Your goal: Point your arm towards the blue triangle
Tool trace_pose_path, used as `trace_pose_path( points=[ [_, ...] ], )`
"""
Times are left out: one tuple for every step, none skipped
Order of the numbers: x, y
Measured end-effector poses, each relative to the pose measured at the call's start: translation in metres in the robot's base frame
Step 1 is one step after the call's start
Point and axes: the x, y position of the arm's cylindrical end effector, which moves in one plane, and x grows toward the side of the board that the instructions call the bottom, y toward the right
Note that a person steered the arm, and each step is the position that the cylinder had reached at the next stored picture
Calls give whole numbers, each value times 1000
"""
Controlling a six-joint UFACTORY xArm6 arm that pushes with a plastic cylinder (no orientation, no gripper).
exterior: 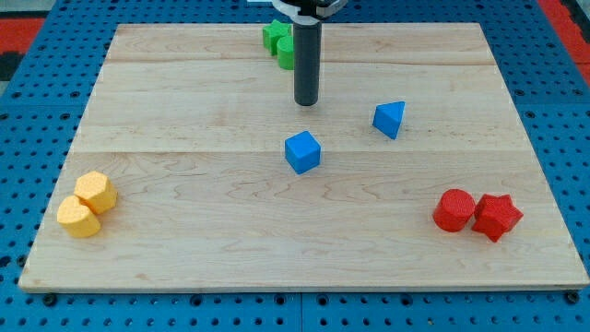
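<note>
The blue triangle [390, 119] lies on the wooden board [184, 111], right of centre. My tip [306, 102] is at the end of the dark rod, to the left of the triangle and slightly higher in the view, with a clear gap between them. A blue cube [302, 152] sits just below my tip, apart from it.
Two green blocks [279, 42] sit at the view's top, partly behind the rod. A yellow hexagon block [96, 192] and a second yellow block [78, 218] touch at the lower left. A red cylinder [454, 210] and a red star [497, 217] sit together at the lower right.
</note>
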Motion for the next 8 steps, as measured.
trace_pose_path(
  points=[
    [0, 0],
    [0, 0],
    [0, 0],
    [0, 0],
    [0, 0],
    [0, 0],
    [-6, 27],
    [-16, 117]
  ],
)
